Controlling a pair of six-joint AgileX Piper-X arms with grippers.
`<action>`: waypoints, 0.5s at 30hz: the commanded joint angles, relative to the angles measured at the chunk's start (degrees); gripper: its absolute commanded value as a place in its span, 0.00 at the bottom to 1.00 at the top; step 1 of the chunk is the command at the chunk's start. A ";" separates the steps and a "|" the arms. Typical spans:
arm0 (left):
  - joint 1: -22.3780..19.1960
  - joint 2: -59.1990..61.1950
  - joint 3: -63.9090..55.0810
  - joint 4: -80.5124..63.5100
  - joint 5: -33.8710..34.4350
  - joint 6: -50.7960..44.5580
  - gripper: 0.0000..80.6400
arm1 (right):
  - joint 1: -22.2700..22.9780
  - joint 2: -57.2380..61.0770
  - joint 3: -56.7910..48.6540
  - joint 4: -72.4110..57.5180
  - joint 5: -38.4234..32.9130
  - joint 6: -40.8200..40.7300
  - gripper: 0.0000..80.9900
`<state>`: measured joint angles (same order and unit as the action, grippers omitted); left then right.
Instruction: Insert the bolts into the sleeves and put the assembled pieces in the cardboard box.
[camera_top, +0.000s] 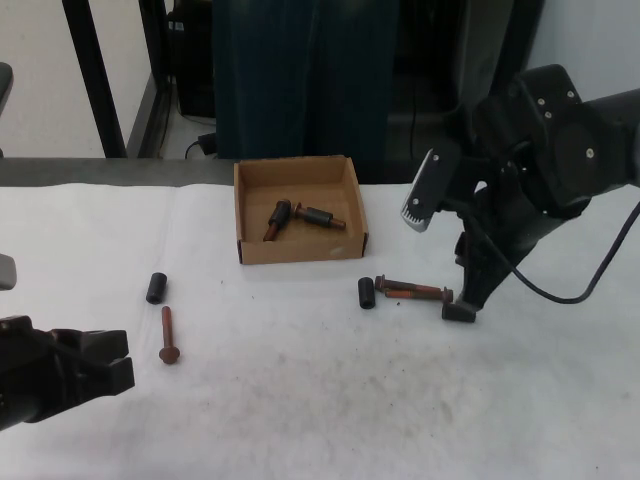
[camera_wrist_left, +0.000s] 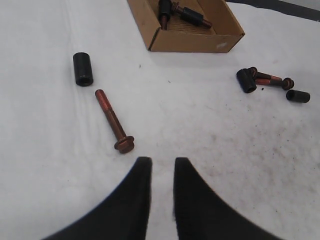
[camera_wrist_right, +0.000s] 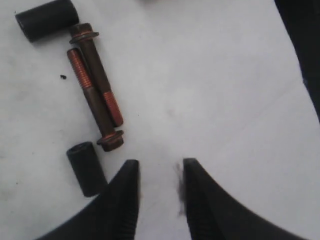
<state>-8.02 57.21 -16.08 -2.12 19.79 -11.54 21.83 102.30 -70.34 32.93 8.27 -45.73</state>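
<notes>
Your right claw (camera_wrist_right: 160, 167) sits slightly spread, empty, a sleeve (camera_wrist_right: 87, 167) just beside one finger (camera_wrist_right: 124, 200) and two bolts (camera_wrist_right: 93, 95) ahead; your left claw (camera_wrist_left: 162, 165), barely parted, faces a lone bolt (camera_wrist_left: 114, 121).

I count one box (camera_top: 300, 250) on the desk (camera_top: 320, 410). In it I see two assembled pieces (camera_top: 279, 216), each a bolt pushed into a sleeve. Loose bolts (camera_top: 168, 335) come to three: one on the left, and two lying side by side on the right. Loose sleeves (camera_top: 156, 288) come to three as well: one on the left, two on the right. Counting the assembled ones, I make it five bolts and five sleeves.
</notes>
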 joint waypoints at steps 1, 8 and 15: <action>-0.15 0.08 -0.47 -0.55 -0.07 -0.08 0.20 | 0.80 0.01 -0.57 -1.10 1.04 0.77 0.36; 0.09 0.08 -0.33 -0.25 -0.23 -0.08 0.20 | 1.01 0.01 -0.57 -2.94 -2.18 0.30 0.36; 0.09 0.08 -0.33 -0.25 -0.23 -0.08 0.20 | 1.01 0.89 -0.57 -1.70 -2.61 -8.30 0.36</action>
<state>-8.02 57.21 -16.08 -2.12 19.79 -11.54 22.80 102.30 -70.34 29.84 6.41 -49.82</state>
